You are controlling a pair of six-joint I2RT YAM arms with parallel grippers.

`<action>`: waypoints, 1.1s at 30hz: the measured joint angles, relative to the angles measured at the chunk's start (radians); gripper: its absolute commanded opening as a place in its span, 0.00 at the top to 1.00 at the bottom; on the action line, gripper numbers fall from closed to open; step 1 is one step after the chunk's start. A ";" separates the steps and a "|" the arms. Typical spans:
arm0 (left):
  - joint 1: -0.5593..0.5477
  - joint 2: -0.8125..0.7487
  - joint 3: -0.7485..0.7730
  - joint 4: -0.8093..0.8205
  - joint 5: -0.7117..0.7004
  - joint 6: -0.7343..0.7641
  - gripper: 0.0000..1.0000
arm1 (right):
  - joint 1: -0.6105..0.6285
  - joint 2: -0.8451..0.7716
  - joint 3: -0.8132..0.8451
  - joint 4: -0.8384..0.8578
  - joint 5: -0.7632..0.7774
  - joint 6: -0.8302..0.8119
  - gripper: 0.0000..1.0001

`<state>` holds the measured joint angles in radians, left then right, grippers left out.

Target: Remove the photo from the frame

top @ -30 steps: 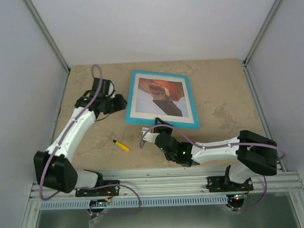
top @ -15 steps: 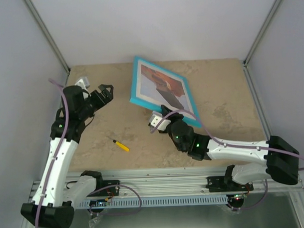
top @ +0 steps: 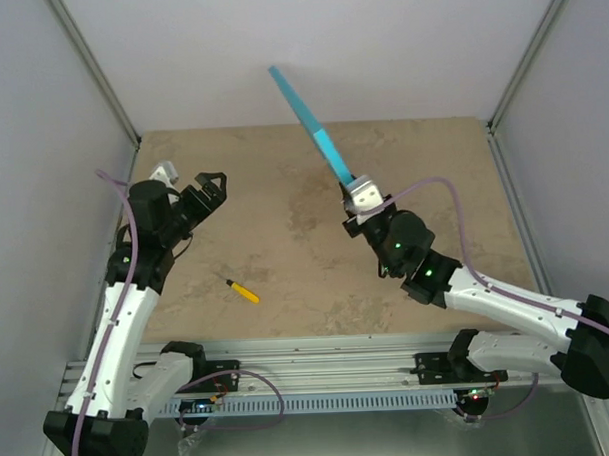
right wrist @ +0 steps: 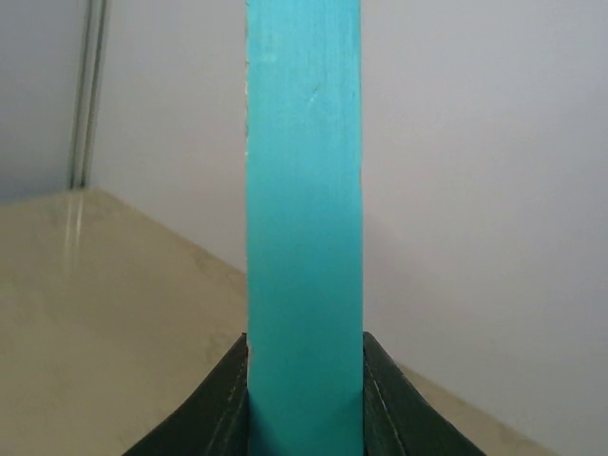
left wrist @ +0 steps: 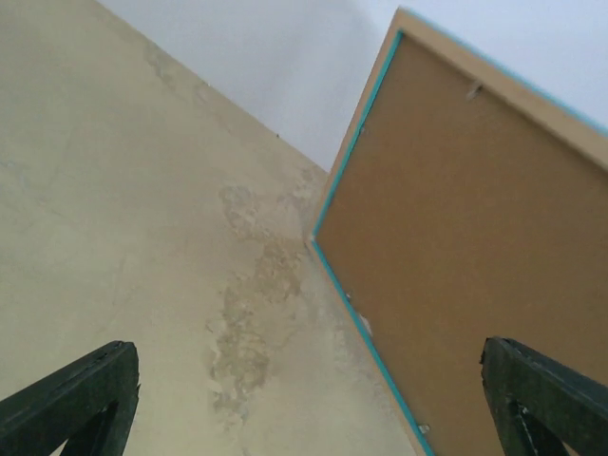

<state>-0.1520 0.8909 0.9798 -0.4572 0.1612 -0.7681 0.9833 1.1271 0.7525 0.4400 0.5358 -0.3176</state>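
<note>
My right gripper [top: 355, 188] is shut on the lower edge of the turquoise frame [top: 311, 123], holding it upright above the table's back half, edge-on to the top camera. In the right wrist view the frame's turquoise edge [right wrist: 304, 218] rises straight up between my two dark fingers [right wrist: 214, 413]. The left wrist view looks at the frame's back [left wrist: 475, 256]: a brown backing board inside a thin turquoise rim, with small metal tabs along the edge. The photo is hidden. My left gripper [top: 211, 186] is open and holds nothing, raised at the left, apart from the frame.
A small yellow-handled tool [top: 243, 291] lies on the beige tabletop [top: 285, 229] in front of the left arm. Grey walls and metal posts close off the left, back and right sides.
The right arm has lifted the frame off the table and tipped it from flat to upright. The left gripper has let go, opened wide and drawn back to the left.
</note>
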 measured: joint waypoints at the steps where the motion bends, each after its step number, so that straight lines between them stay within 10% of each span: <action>1: 0.000 0.005 -0.008 0.010 0.013 -0.008 0.00 | -0.029 -0.011 -0.002 0.003 -0.013 0.045 0.99; 21: 0.000 0.193 -0.284 0.323 0.293 -0.246 0.00 | -0.314 0.011 -0.154 -0.049 -0.196 1.199 1.00; 33: 0.000 0.368 -0.385 0.584 0.399 -0.341 0.03 | -0.378 0.086 -0.246 0.010 -0.332 1.537 1.00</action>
<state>-0.1520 1.2587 0.5949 0.1268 0.5606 -1.1088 0.6056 1.2133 0.5064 0.4496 0.2035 1.2198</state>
